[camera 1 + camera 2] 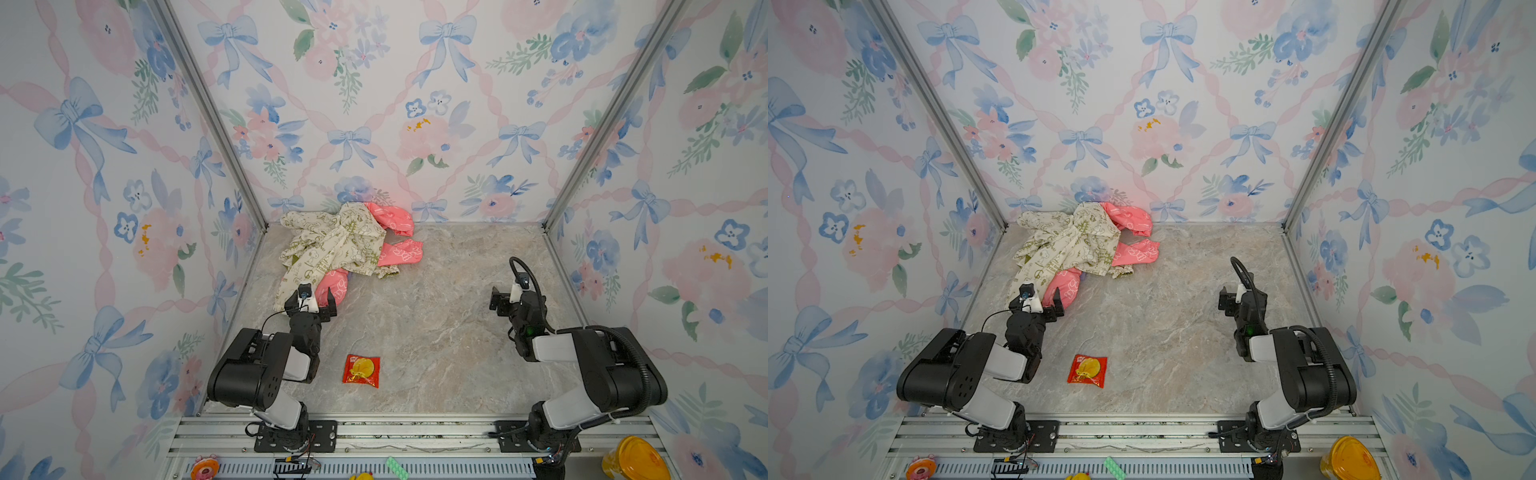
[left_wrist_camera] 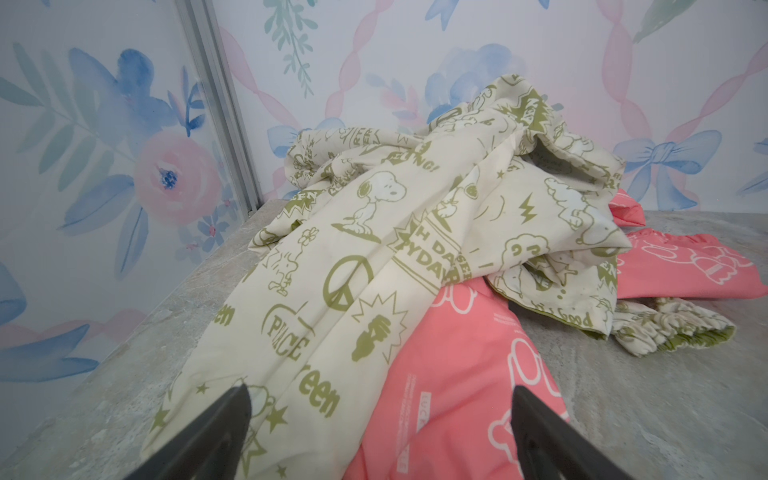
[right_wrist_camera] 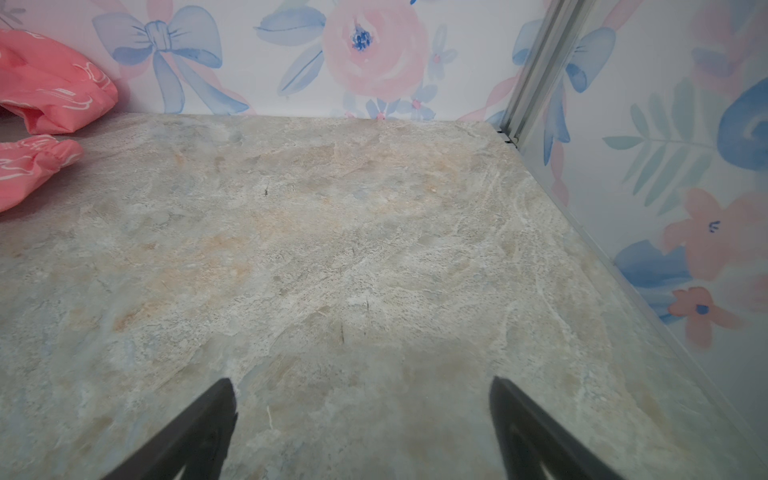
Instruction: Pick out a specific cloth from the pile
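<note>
- The left gripper (image 1: 311, 303), jaws wide and empty, sits at the near edge of the pile (image 1: 332, 245).
- The purple cloth cannot be made out among the cream and pink folds.
- The right gripper (image 1: 500, 301), also wide and empty, is over the bare table (image 1: 436, 324), well apart from the pile.

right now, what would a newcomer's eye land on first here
The heap of garments in the far left corner: cream cloth with green cartoon print draped over coral-pink cloth. Next, the left gripper, open at its near edge, and a red snack packet lying alone near the front.
</note>
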Robot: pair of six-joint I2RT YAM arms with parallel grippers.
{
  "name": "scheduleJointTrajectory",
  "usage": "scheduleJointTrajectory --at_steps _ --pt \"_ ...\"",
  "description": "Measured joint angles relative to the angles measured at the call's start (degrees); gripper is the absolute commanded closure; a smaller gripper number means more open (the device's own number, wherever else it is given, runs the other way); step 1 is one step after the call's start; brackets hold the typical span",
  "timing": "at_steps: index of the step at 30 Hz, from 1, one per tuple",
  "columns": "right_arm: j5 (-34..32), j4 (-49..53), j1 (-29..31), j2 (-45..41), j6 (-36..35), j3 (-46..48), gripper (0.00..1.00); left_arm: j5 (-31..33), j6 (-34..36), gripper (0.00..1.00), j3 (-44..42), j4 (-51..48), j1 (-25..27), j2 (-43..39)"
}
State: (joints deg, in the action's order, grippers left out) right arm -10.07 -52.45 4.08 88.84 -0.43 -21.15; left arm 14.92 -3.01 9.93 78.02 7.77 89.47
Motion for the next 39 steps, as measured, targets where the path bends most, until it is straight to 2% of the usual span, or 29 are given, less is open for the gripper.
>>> scheduleJointTrajectory --at_steps 6,8,10,13,17,22,25,31,35,39 --pt "0.4 0.2 -0.3 0.0 0.1 -0.2 0.03 0.9 -0.2 0.02 0.0 -0.2 0.0 -0.1" --pt "-0.5 3.0 -0.3 -0.8 0.4 -1.0 0.03 2.5 -0.5 0.02 0.0 -0.7 0.0 -1.0" --pt "-1.9 7.1 -0.3 -3.1 0.9 -2.3 0.03 4.9 -0.4 0.02 -0.4 -1.9 0.5 -4.2" --pt "-3.8 10.4 0.3 -8.1 1.2 -3.2 0.03 10.9 0.2 0.02 -0.9 -3.7 4.4 -11.8" --pt "-7.3 13.0 3.7 -13.8 0.0 -3.4 0.03 14.9 0.0 0.02 2.0 -14.1 11.1 -23.9" --pt "-8.7 19.1 10.8 -19.8 -1.6 -4.9 0.03 11.6 -3.7 0.02 11.1 -28.6 16.0 -31.0" --pt "-8.4 24.2 15.8 -25.0 -1.8 -6.7 0.03 7.8 -7.3 0.03 16.4 -36.0 18.3 -29.6" --pt "-7.3 31.9 22.5 -32.3 -1.3 -11.8 0.03 2.3 -18.5 0.05 23.6 -47.3 21.0 -19.2" --pt "-5.9 35.5 23.4 -35.1 0.4 -12.2 0.03 4.4 -20.8 0.07 26.6 -53.0 24.5 -11.0" --pt "-4.9 38.2 23.8 -36.0 1.7 -12.1 0.03 10.1 -18.9 0.09 35.4 -60.4 27.6 -1.6"
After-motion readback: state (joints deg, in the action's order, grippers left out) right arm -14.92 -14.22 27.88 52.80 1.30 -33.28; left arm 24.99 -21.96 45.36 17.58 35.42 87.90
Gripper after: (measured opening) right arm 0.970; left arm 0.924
